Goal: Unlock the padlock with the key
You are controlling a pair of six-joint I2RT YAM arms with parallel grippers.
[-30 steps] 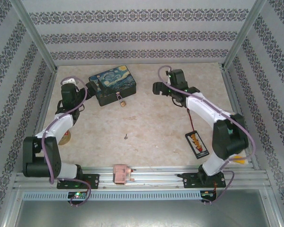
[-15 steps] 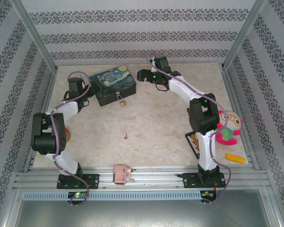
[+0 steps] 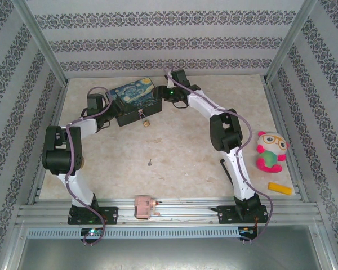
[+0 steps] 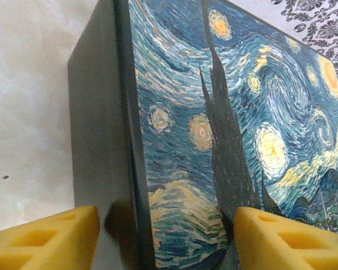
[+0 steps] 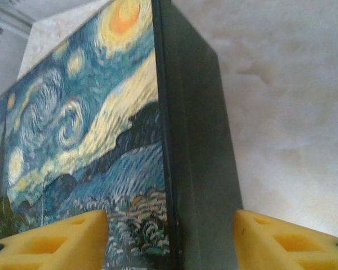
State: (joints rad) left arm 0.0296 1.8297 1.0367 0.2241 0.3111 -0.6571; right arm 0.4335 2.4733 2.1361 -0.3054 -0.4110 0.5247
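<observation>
The left gripper (image 4: pixel 166 216) straddled one end of the starry-night box (image 3: pixel 136 95), jaws apart. The right gripper (image 5: pixel 170 222) did likewise opposite. The padlock (image 3: pixel 146 121) hung at the box's front, and the key (image 3: pixel 150 163) lay well apart on the table (image 3: pixel 186 157).

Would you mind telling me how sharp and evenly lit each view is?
Top external: bright, even, slightly washed out, the key barely resolved. Left wrist: the painted box crisp, a shadow low on its side. Right wrist: tabletop nearly washed out, the box softer.
</observation>
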